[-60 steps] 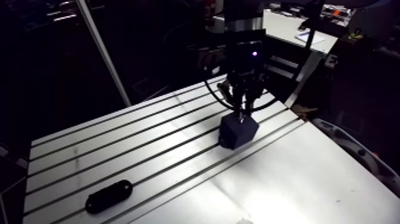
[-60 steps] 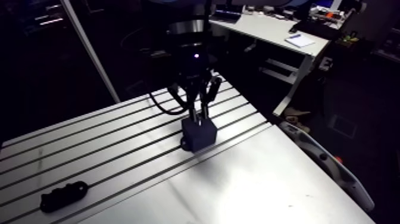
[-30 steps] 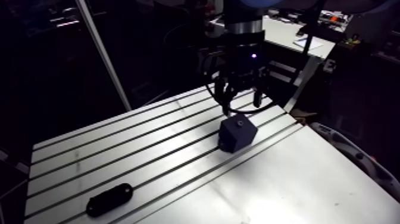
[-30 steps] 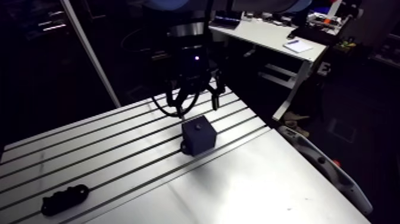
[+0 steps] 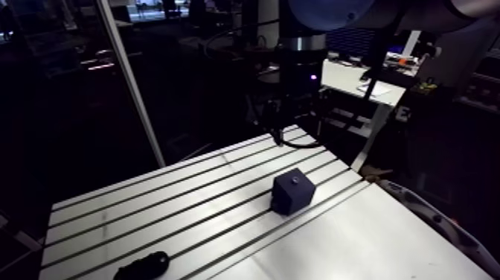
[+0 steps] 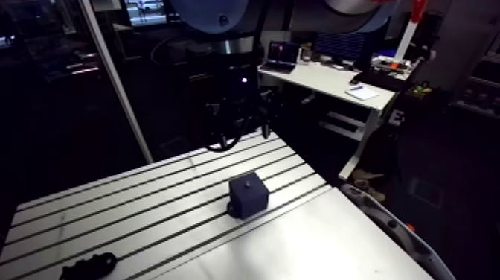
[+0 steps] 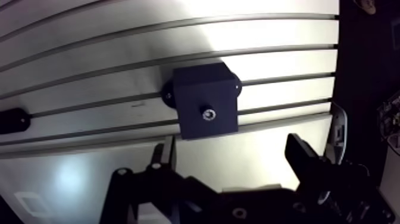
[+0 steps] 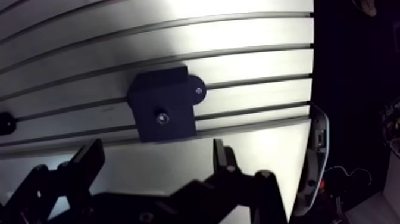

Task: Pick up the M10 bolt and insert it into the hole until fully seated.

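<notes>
M10 bolt [image 7: 208, 113] is being shown seated in the block [image 7: 196, 89] (insertion judged complete); end effector [image 7: 230, 143] is being held wide open, empty, above.

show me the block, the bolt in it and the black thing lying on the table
block [image 7: 193, 101], wrist view, on its top face
bolt [image 7: 208, 113], wrist view, on its shiny head
black thing [image 5: 141, 266], arm view, on its middle

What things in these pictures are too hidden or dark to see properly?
- Bolt: wrist view shows only a small shiny end in the hole; the block hides the rest.
- Black object: arm view, cut off by the edge, too dark to identify.
- Gripper: arm view, fingertips lost against the dark room.
</notes>
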`<state>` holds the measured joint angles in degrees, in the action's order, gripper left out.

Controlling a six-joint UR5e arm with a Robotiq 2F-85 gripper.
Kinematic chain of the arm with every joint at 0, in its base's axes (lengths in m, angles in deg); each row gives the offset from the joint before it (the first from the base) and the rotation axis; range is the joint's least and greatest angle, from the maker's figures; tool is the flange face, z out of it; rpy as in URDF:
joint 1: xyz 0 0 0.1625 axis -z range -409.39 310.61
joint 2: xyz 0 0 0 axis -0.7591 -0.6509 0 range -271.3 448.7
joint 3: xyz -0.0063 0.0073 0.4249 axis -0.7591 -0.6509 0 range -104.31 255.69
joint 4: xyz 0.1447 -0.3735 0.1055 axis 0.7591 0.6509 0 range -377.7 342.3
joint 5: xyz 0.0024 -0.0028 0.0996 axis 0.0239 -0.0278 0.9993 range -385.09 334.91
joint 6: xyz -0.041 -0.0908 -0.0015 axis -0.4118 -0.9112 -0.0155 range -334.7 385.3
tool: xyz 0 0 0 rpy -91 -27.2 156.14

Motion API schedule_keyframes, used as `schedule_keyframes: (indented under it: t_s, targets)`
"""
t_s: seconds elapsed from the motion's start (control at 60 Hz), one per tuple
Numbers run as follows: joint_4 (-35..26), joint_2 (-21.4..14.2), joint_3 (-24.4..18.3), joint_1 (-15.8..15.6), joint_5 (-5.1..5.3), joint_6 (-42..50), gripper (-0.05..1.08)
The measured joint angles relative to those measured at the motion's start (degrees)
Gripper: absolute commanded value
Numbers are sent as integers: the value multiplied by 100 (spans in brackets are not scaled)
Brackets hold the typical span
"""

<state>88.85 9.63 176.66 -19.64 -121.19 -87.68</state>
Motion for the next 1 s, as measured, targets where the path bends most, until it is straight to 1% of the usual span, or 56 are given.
schedule_keyframes:
  t_s: [0.1,0.217,0.5,0.7,1.0]
  targets:
    - [-181,-199,-25,-19,78,18,1]
    - [-522,-435,-102,-39,199,38,1]
    - [-1182,-811,-425,-135,393,91,1]
    - [-1507,-908,-781,-350,461,190,1]
    - [-1825,-804,-1349,-886,480,470,1]
